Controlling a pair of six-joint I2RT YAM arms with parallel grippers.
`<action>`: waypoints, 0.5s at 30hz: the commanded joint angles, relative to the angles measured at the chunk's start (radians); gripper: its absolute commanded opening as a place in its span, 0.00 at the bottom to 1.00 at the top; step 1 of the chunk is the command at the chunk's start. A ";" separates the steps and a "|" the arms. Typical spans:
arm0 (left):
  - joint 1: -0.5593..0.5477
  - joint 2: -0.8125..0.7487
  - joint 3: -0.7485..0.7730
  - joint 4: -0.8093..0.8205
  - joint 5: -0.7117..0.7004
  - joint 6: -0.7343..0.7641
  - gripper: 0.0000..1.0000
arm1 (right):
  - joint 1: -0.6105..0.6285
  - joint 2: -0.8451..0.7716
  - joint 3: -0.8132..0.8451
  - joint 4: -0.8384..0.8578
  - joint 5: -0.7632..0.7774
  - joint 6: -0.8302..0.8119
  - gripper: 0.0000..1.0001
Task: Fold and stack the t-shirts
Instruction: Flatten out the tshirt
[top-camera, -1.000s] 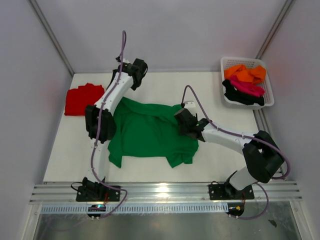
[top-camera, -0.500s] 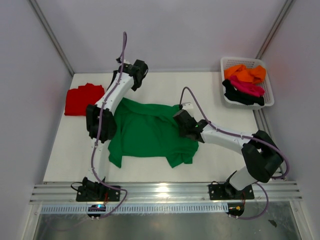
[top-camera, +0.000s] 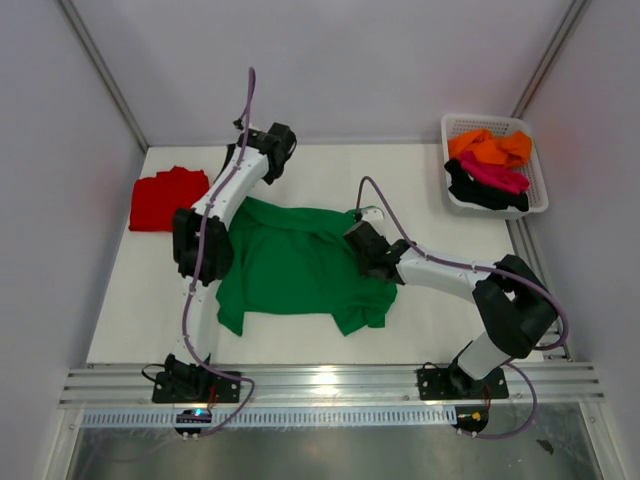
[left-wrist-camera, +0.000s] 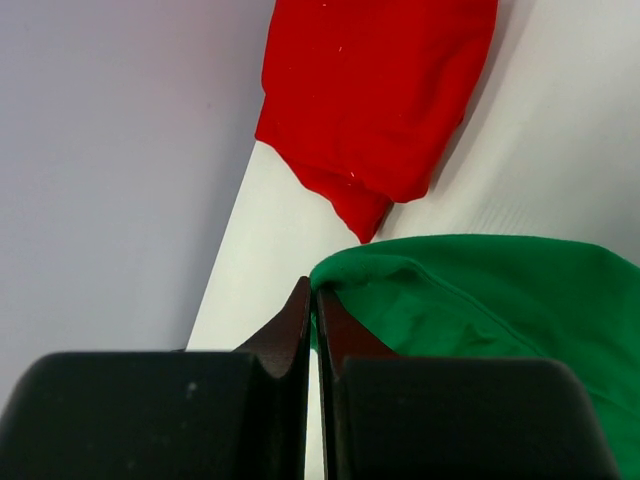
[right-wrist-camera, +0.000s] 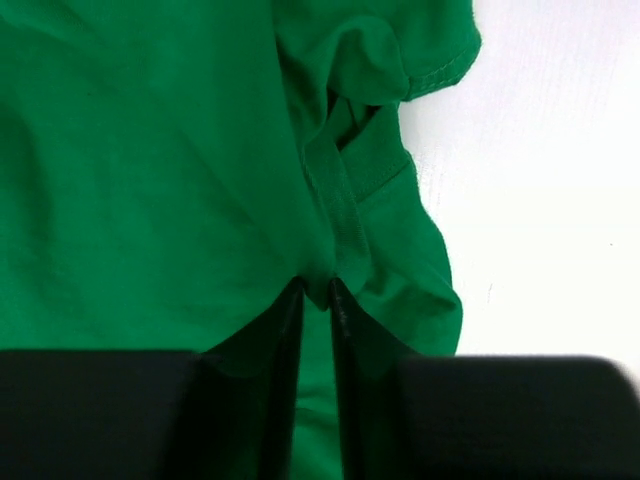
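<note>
The green t-shirt (top-camera: 295, 270) lies spread but rumpled in the middle of the table (top-camera: 420, 190), its right side bunched into folds. The right gripper (right-wrist-camera: 316, 290) is down on that bunching, its jaws drawn narrow with a thin ridge of green cloth between the tips, not yet pinched. A bite there looks shallow, so a quick lift could let the ridge slide out. It may also catch more than one layer (the folds overlap there), in which case the whole side would drag instead of folding. At the shirt's far left edge the left gripper (left-wrist-camera: 312, 300) has its jaws fully closed, the tips well above the table. I cannot tell whether any cloth sits between them. If none does, only one corner would rise and the shirt would twist. The folded red t-shirt (top-camera: 160, 200) lies just beside that corner, so a wide sweep could scuff the stack. The basket (top-camera: 446, 140) of waiting shirts stands well apart, out of harm's way.
</note>
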 joint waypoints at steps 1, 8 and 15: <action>0.004 -0.051 0.001 -0.058 -0.019 -0.009 0.00 | 0.004 -0.012 0.003 0.033 0.049 -0.009 0.28; 0.004 -0.042 0.006 -0.059 -0.001 -0.006 0.00 | 0.029 -0.006 0.000 0.000 0.178 -0.040 0.48; 0.004 -0.040 0.007 -0.058 0.002 -0.005 0.00 | 0.038 0.051 -0.005 0.033 0.184 -0.089 0.48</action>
